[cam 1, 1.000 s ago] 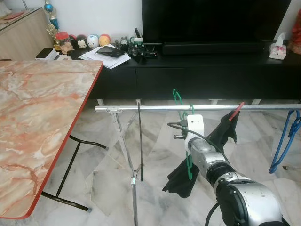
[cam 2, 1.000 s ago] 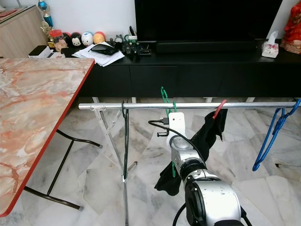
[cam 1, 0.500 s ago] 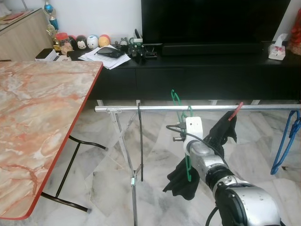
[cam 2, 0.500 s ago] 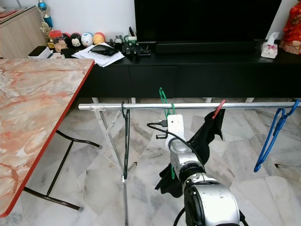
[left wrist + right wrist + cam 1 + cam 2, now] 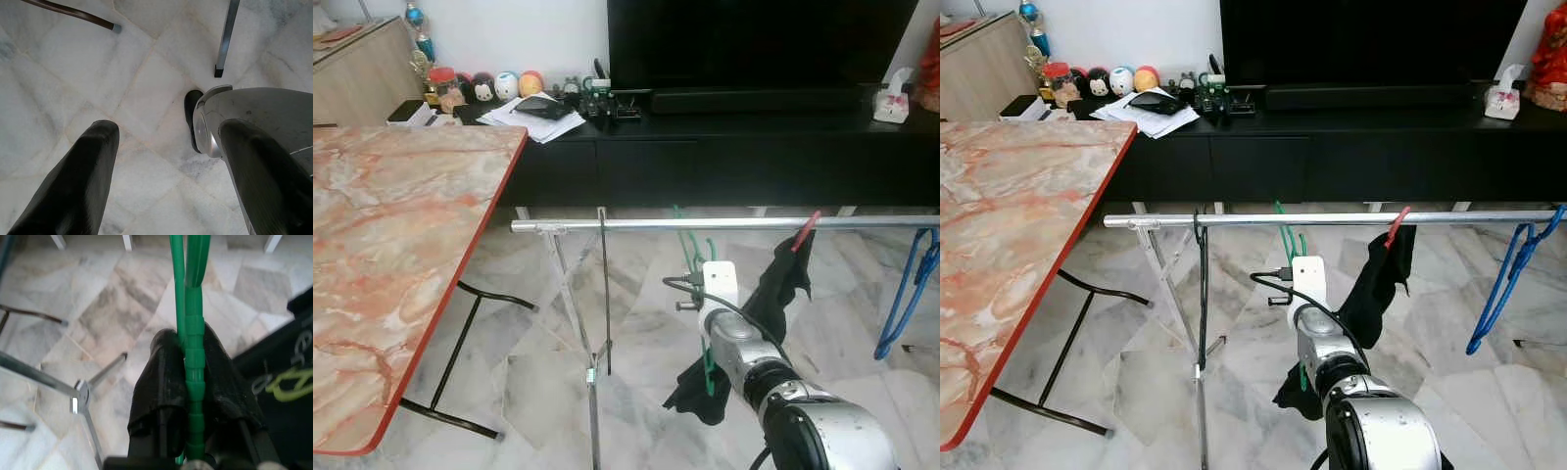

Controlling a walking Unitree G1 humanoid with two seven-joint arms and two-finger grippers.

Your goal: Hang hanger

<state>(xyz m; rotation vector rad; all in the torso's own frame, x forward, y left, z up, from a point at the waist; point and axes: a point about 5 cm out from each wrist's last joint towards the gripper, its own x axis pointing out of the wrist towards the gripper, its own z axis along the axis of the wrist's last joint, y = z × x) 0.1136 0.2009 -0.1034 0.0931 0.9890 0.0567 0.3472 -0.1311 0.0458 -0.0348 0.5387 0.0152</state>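
Right gripper (image 5: 188,364) clamped on one green hanger (image 5: 194,382), apparently just below rail (image 5: 724,224), frame centre.

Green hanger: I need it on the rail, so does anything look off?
Yes. The green hanger, gripped by the right gripper, has its hook below the rail, not over it. A separate black garment dangles bunched.

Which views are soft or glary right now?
Right wrist view: the green plastic hanger clamped in the right gripper and the floor behind are soft. Left wrist view: left gripper's fingers blurred, marble floor sharper. Eye views: crisp, mild sheen on the silver metal rail.
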